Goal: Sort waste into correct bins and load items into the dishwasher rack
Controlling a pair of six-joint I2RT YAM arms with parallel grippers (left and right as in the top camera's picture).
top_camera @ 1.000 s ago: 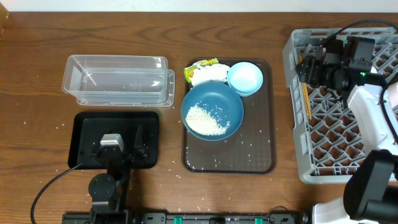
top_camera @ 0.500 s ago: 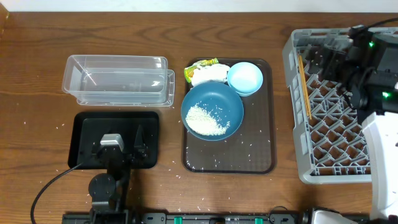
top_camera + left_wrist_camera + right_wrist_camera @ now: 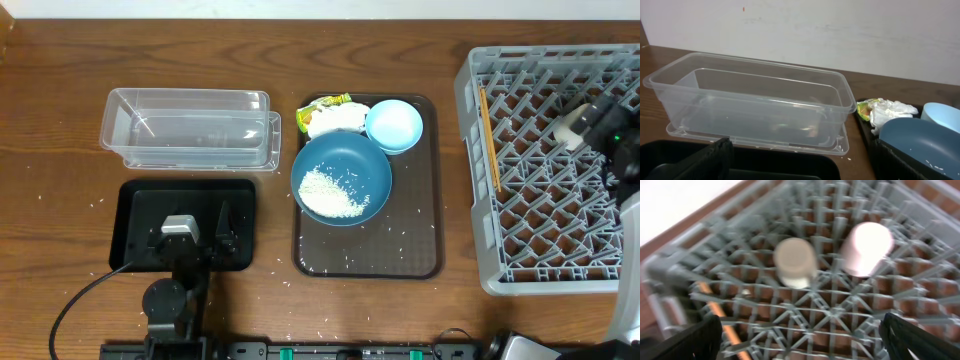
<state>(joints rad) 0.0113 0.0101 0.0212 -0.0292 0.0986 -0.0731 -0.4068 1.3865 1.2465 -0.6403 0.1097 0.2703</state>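
The grey dishwasher rack [image 3: 480,200] stands at the right. The wooden chopsticks [image 3: 490,140] lie along its left side and show as an orange stick in the right wrist view [image 3: 715,311]. A white cup [image 3: 796,262] and a pink cup [image 3: 867,247] sit upside down on the rack floor [image 3: 830,305]. My right gripper [image 3: 805,340] is open and empty above them. The dark-blue bowl [image 3: 365,165] holds rice [image 3: 330,193]. The light-blue bowl [image 3: 394,125] and the tissue with wrapper [image 3: 328,115] lie behind it. My left gripper [image 3: 188,240] is open over the black tray [image 3: 135,205].
The clear container [image 3: 190,130] stands behind the black tray and fills the left wrist view [image 3: 750,100]. The bowls and the tissue rest on a dark brown serving tray [image 3: 415,230]. Loose rice grains are scattered on that tray and on the wooden table [image 3: 60,200].
My right arm has pulled back from the rack's far left side to the right edge of the overhead view. The left arm has not moved.
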